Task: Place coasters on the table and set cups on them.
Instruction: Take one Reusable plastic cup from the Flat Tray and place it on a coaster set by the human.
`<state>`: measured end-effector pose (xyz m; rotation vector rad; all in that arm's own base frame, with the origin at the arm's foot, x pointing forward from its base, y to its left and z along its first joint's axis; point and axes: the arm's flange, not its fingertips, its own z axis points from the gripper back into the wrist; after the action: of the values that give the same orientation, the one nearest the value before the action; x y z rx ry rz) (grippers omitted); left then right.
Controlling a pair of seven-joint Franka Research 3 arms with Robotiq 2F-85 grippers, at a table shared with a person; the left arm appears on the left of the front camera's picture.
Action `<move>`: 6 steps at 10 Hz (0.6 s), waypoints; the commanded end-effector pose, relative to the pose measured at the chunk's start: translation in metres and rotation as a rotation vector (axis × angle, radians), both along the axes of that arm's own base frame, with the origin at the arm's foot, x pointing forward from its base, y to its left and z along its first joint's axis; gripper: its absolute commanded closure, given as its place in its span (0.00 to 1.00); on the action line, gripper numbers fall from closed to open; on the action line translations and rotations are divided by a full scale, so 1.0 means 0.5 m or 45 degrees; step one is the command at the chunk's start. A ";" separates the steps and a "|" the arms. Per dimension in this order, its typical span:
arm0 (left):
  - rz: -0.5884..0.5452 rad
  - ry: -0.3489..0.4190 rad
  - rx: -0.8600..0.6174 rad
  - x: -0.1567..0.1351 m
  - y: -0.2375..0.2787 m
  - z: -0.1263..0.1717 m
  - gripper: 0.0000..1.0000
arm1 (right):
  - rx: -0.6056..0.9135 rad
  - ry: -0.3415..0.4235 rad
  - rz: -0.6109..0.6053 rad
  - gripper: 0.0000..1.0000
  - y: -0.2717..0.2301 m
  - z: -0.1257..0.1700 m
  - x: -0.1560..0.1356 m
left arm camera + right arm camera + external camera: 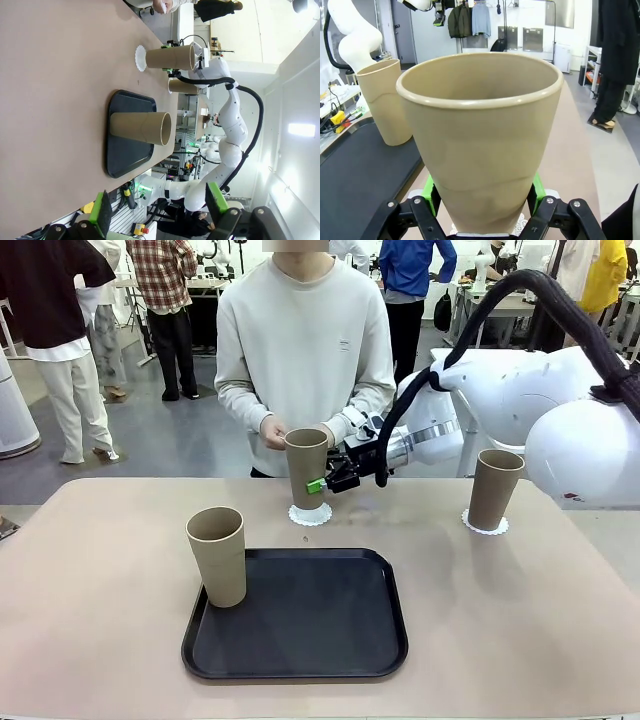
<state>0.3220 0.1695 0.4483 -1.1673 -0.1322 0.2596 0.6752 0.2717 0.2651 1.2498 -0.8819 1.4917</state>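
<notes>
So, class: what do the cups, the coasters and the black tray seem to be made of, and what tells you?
Each cup: probably plastic or fibre composite; matte, even beige-brown, smooth rolled rim. Each coaster: thin white paper, by its flat lacy scalloped edge. The tray: likely plastic, possibly coated metal; black, faint sheen, moulded raised rim.

The white right arm (520,400) is carrying a black ribbed cable (560,300). Its black gripper (320,483) is showing green pads (314,486).

The cups (216,555) look smooth and matte. The table (100,570) top is matte tan, the lower-centre tray (300,625) dull black plastic, the coasters (310,517) lacy white paper.
</notes>
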 end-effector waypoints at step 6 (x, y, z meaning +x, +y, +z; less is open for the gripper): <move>0.003 -0.017 -0.024 0.000 0.002 0.004 0.00 | -0.027 -0.001 0.159 0.18 0.015 -0.033 0.025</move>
<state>0.3220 0.1695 0.4483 -1.1673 -0.1323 0.2596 0.6725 0.2754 0.2477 1.2841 -0.8161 1.5586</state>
